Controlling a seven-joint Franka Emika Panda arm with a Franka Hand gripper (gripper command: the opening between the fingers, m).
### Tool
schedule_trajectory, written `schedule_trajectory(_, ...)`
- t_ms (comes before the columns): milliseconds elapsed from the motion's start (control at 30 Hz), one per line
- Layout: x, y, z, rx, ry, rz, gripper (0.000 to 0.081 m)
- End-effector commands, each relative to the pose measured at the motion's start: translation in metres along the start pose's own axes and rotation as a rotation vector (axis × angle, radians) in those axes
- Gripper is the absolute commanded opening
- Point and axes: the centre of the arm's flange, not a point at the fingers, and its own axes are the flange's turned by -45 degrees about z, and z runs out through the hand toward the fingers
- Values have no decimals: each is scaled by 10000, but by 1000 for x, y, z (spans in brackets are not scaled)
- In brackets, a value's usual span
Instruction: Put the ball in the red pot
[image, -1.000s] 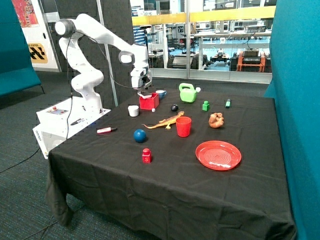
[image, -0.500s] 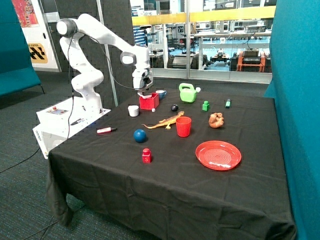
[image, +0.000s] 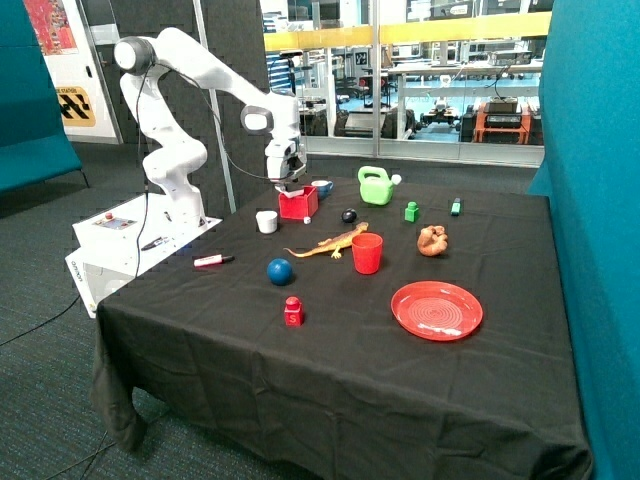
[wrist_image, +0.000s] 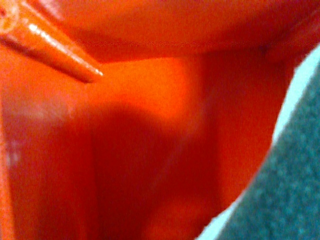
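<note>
The dark blue ball (image: 279, 270) rests on the black cloth near the front, between a red marker and the red cup, with nothing touching it. The square red pot (image: 298, 204) stands at the back of the table beside a white cup. My gripper (image: 289, 185) hangs right at the pot's top rim, far from the ball. In the wrist view the red pot (wrist_image: 150, 150) fills nearly the whole picture at very close range. The ball is out of that view.
A white cup (image: 266, 221), an orange toy lizard (image: 328, 243), a round red cup (image: 367, 252), a small black roundish object (image: 348, 215), a green watering can (image: 376, 185), a red plate (image: 436, 310) and a small red block (image: 292, 311) lie spread over the table (image: 340, 390).
The wrist has shifted very slightly at the red pot's rim. The ball and the other objects have not moved.
</note>
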Motion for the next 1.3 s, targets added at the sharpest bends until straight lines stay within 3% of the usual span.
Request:
schedule_trajectory(0, 4, -3, 6, -14, -9, -63, 726)
schedule_trajectory(433, 4, -6, 12, -14, -9, -45, 680)
schedule_trajectory(500, 5, -6, 12, -14, -9, 27, 585)
schedule_trajectory(567, 6, -5, 11, -14, -9, 91, 390)
schedule_trajectory(633, 7, -4, 10, -14, -9, 118, 140)
schedule_trajectory(700, 8, -4, 9, -14, -9, 132, 35)
schedule_trajectory(833, 8, -2, 8, -14, -9, 194, 2)
schedule_trajectory(1267, 9, 5, 6, -14, -9, 177, 0)
